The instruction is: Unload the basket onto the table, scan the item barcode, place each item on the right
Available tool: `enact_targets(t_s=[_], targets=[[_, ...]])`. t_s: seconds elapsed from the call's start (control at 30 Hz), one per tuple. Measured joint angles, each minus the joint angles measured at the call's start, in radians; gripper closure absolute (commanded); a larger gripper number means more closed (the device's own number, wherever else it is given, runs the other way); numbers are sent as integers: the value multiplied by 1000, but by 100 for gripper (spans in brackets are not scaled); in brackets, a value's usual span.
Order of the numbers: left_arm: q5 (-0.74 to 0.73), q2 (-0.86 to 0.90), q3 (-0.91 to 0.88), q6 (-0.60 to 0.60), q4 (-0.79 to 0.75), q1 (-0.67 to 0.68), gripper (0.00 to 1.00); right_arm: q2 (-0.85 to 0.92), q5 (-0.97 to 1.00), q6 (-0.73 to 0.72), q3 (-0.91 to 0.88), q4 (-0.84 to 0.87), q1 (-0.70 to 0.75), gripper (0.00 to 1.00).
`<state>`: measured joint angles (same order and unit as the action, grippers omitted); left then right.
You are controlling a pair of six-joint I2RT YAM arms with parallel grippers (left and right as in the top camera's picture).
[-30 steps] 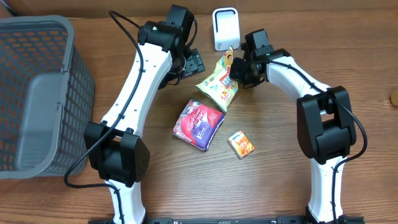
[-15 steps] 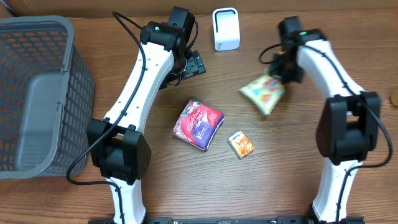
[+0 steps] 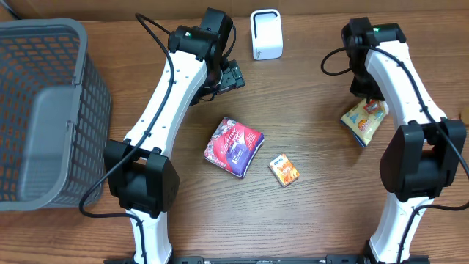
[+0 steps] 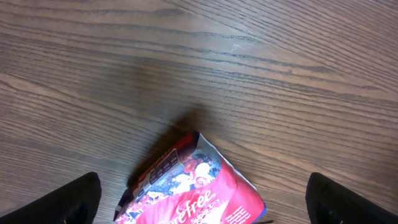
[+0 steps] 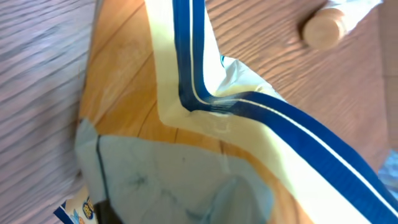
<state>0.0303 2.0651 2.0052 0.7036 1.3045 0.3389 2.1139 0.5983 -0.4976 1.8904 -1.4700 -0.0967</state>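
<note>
Two arms stand at the 6 o'clock edge of the desk point(image 3: 315, 110), and both reach far toward 12 o'clock. The left arm rises from its base at about 7 o'clock, runs as a long white line to the far side and bends there. Its tool point(image 3: 231, 75) points down at the wood, near the white scanner point(image 3: 265, 33), on the scanner's 7 o'clock side. This tool is wide open. In the left wrist view its two black fingers point(image 4: 59, 202) sit in the opposite lower corners, and between them are only the desk below and one corner of a red packet point(image 3: 233, 147).

The right arm rises from about 5 o'clock, goes up to 1 o'clock and folds back down toward 3 o'clock. Its tool point(image 3: 364, 99) is mostly hidden under the arm's white link, and it is closed on the top of a yellow snack packet point(image 3: 363, 121). The packet sits tilted at 3 o'clock, well apart from the scanner, which stands upright at 12 o'clock. I cannot tell whether its lower end touches the wood. In the right wrist view the packet fills a little over half the picture, with a blue stripe on pale yellow.

The desk is brown wood with a clear grain. The red packet lies near the centre. A small orange box point(image 3: 283, 170) lies near it on its 4 o'clock side, not touching. A grey plastic basket point(image 3: 44, 110) takes the 9 o'clock edge.
</note>
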Motion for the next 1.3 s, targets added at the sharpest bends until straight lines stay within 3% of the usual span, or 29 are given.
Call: enact_targets(t_s=[0.27,0.5,0.8,0.9,1.13,1.2,1.23,1.3], targets=[[0,0,0,0,1,0,3,0,35,-21,-137,0,79,96],[0,0,0,-5,1,0,3,0,14,-23,-147,-7,147,96],[0,0,0,-5,1,0,2,0,-75,-22,-147,72,57,96],[0,0,0,-10,1,0,30,0,-90,-22,-147,74,-2,96],[-79,4,0,-55,-39,2,67,0,-134,-21,-139,46,-79,96],[-130,18,0,-87,-60,8,91,0,-171,-16,-122,31,-89,96],[-155,31,0,-96,-66,14,96,0,-220,4,-95,24,-93,96],[-199,65,0,-111,-74,27,96,0,-305,47,-47,20,-92,96]])
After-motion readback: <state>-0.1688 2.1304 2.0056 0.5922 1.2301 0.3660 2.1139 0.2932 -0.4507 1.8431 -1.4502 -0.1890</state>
